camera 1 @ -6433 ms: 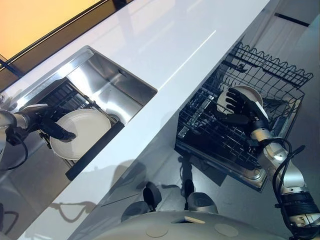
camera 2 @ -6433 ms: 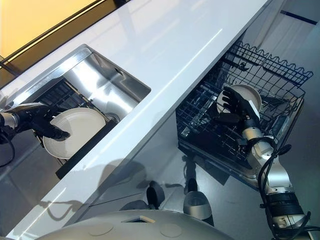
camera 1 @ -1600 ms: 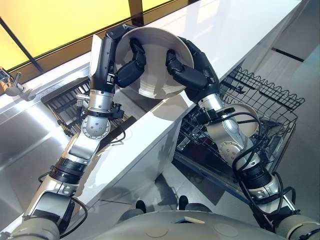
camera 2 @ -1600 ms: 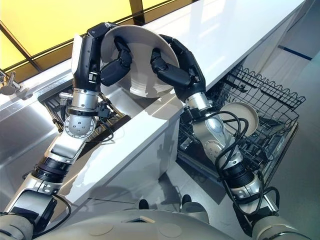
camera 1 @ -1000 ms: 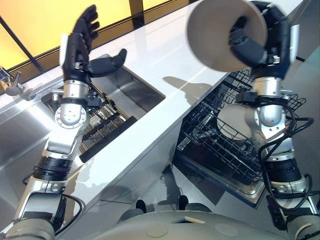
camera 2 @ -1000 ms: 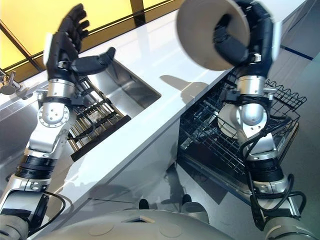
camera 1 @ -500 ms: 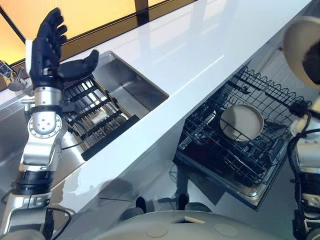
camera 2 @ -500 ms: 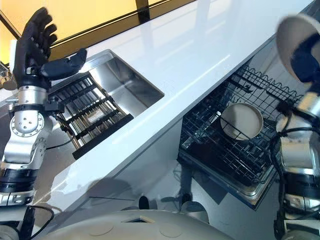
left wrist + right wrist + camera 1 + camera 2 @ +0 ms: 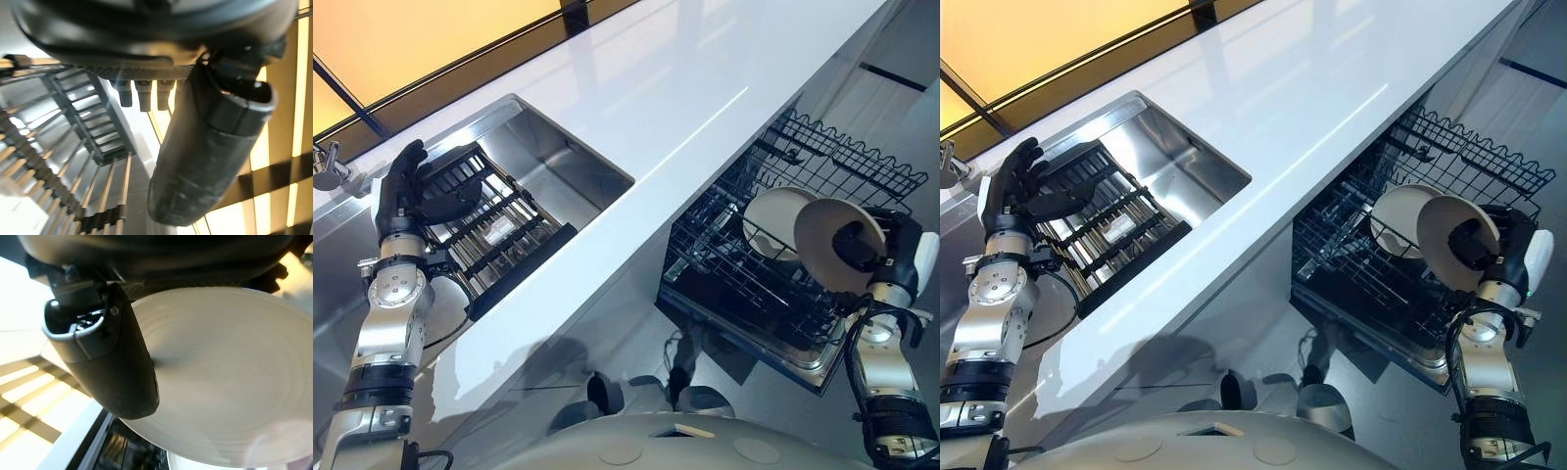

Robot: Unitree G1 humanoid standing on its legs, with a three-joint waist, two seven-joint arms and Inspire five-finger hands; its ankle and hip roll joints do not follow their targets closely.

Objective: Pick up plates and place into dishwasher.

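Observation:
My right hand (image 9: pixel 901 242) is shut on a white plate (image 9: pixel 815 245), thumb across its face and fingers behind its rim. It holds the plate on edge over the near right part of the black wire dishwasher rack (image 9: pixel 862 157). In the right wrist view the thumb (image 9: pixel 117 367) presses on the plate (image 9: pixel 230 382). A second white plate (image 9: pixel 769 217) stands in the rack, just left of the held one. My left hand (image 9: pixel 403 184) is open with nothing in it, above the black slatted rack (image 9: pixel 499 230) in the sink.
The steel sink (image 9: pixel 563 166) is set into a long white counter (image 9: pixel 685 88). The pulled-out dishwasher rack hangs below the counter's front edge. A pale round shape (image 9: pixel 445 305) lies beside my left forearm. A tap (image 9: pixel 325 164) stands at the far left.
My right hand has brought the plate down from high at the right edge to the rack, beside the standing plate. My left hand has dropped toward the sink rack.

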